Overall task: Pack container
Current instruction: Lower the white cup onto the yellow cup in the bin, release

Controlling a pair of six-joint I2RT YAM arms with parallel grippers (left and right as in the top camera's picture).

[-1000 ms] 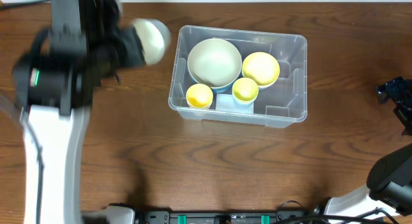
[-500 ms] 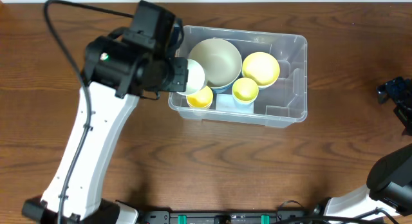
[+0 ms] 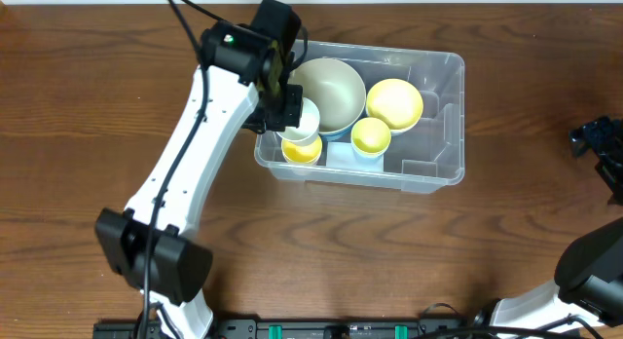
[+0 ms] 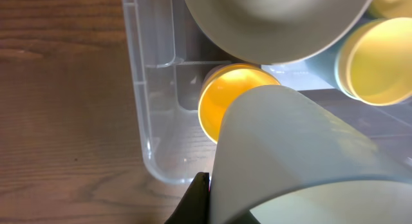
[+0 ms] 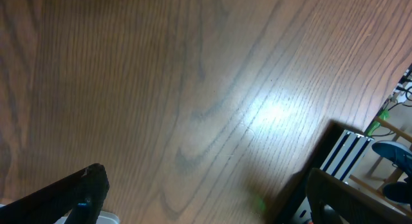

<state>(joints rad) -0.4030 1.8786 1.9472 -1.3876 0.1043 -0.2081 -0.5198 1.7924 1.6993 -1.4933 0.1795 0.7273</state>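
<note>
Right below the L claw (image 3: 292, 112) sat the container (image 3: 440, 134), its near-left corner under the fingers. L claw was pinched tight on a pale cup (image 4: 290, 153), hanging it just above a yellow cup (image 4: 222, 102) parked in that corner. Mouth of the pale cup faced up from overhead; exact tilt was hard to judge. A big bowl (image 3: 326, 94) sat just beyond the claw, v. close to the carried cup. Couldn't tell if they touched.

Looked like the step was nesting or setting the pale cup down in that corner. Doing it well, imo:
- centre it over the yellow cup first, since it seemed a bit off toward the bowl
- go straight down, slow, cup level
- watch the bowl rim on the far side and the container wall on the claw's left, as there's not much room btwn them
- let go only once the cup seats, then lift straight up, no sideways drag

R claw (image 5: 206, 182) was spread wide w/ nothing btwn its fingers, only bare table (image 5: 193, 89) beneath it, well apart from the container.
</note>
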